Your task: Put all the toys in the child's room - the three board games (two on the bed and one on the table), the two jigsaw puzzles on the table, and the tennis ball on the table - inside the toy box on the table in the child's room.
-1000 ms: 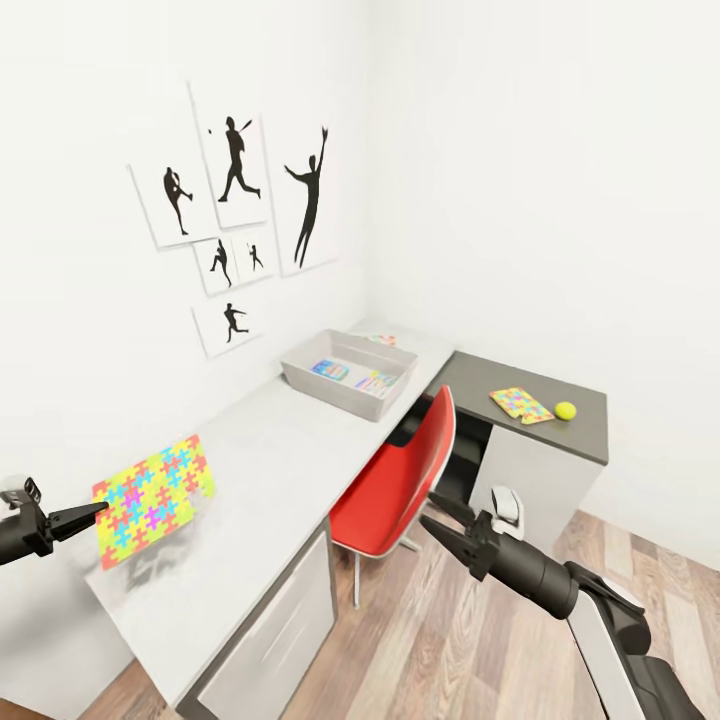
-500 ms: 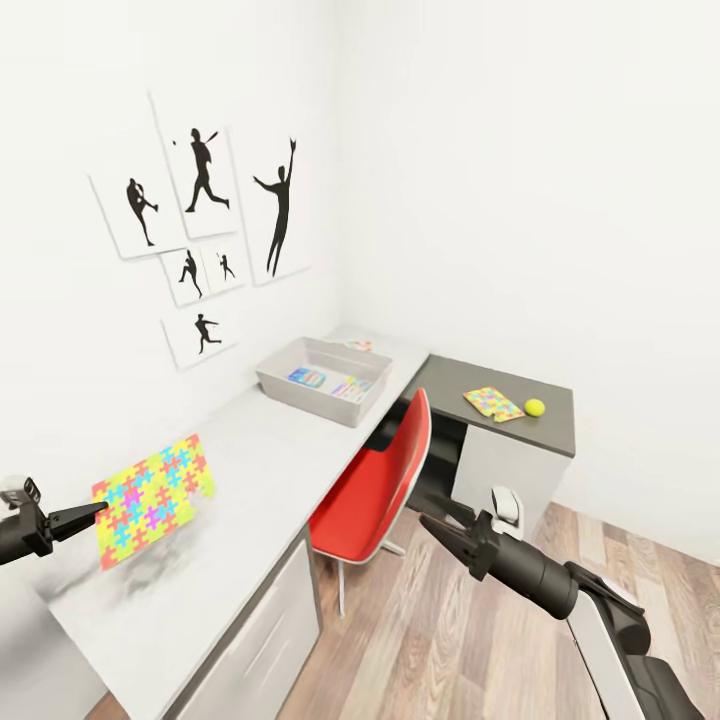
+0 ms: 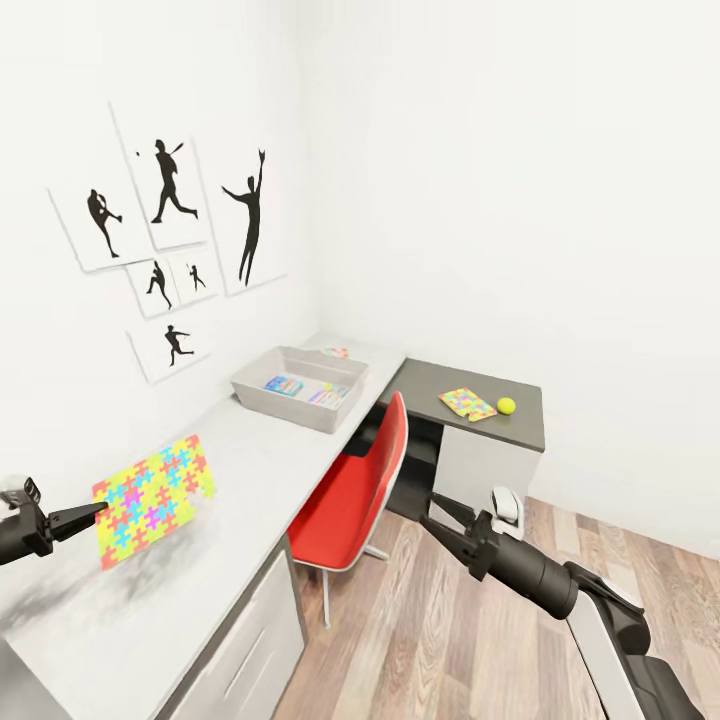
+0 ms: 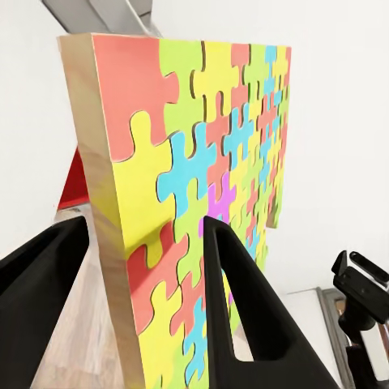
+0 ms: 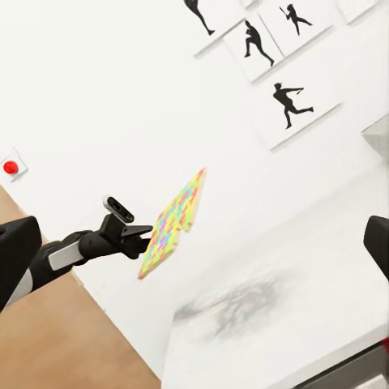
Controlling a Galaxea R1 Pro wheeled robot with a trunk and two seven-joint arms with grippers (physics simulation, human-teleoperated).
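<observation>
My left gripper [image 3: 95, 515] is shut on the edge of a bright jigsaw puzzle [image 3: 152, 498], held upright above the near end of the table [image 3: 250, 470]. Its fingers [image 4: 243, 316] clamp the puzzle [image 4: 203, 194] from both sides. The toy box [image 3: 262, 398] stands farther along the table with two board games [image 3: 283, 384] inside; another flat colourful box [image 3: 338, 352] lies behind it. A second puzzle [image 3: 467, 403] and the tennis ball [image 3: 506, 405] lie on the dark section. My right gripper [image 3: 432, 510] hangs open over the floor. The bed is out of view.
A red chair [image 3: 350, 490] is pushed against the table between me and the toy box. White drawer fronts [image 3: 250, 640] face the wood floor [image 3: 450, 630]. Silhouette pictures [image 3: 170, 230] hang on the left wall. The right wrist view looks across at the left gripper [image 5: 138, 235] and the held puzzle [image 5: 174, 220].
The whole view has shifted, so the table, toy box and pictures sit further left and a little lower in view. Both grippers keep their places, the puzzle still held.
</observation>
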